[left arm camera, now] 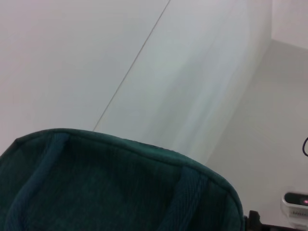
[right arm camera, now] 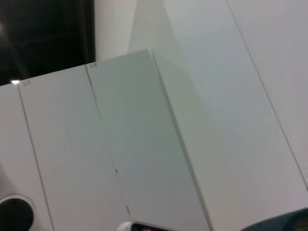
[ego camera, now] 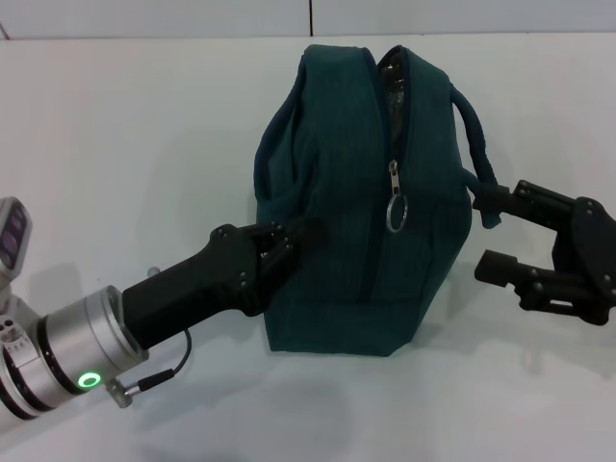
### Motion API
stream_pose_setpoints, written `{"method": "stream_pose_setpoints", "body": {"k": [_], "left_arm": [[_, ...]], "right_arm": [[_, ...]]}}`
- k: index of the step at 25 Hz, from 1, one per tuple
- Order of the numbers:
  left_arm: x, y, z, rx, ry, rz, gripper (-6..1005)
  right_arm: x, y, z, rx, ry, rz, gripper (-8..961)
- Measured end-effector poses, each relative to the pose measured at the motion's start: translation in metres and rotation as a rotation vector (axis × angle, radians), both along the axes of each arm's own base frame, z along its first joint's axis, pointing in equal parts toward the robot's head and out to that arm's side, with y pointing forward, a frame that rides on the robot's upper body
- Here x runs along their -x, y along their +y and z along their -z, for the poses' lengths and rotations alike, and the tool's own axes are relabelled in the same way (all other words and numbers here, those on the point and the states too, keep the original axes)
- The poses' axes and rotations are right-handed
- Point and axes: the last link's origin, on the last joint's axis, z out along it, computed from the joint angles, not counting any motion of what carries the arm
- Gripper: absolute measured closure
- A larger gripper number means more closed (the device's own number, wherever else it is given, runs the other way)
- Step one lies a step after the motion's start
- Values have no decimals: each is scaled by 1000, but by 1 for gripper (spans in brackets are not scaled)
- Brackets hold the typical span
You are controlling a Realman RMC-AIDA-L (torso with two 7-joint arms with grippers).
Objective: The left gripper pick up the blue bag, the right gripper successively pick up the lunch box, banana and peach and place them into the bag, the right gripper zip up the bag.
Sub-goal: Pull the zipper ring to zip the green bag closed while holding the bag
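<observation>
The blue bag stands on the white table, its zip run most of the way along with the ring pull hanging at mid-height. A short gap at the top shows silver lining. My left gripper presses into the bag's left side below a loop handle, shut on the fabric. My right gripper hovers open just right of the bag, its upper finger by the right handle. The bag fills the lower part of the left wrist view, and a corner of the bag shows in the right wrist view. Lunch box, banana and peach are out of view.
The white table stretches around the bag, with a wall seam behind it. A small grey device sits at the left edge. A thin cable hangs from my left wrist.
</observation>
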Motion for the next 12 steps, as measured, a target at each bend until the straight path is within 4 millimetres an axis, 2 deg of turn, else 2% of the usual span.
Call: {"method": "stream_pose_setpoints", "body": {"k": [1, 6, 12], "left_arm": [[0, 0, 0, 0, 0, 0, 951], [0, 0, 0, -2, -1, -1, 951], [0, 0, 0, -3, -1, 0, 951]], "right_arm": [[0, 1, 0, 1, -2, 7, 81], [-1, 2, 0, 12, -7, 21, 188], [0, 2, 3, 25, -2, 24, 367]]}}
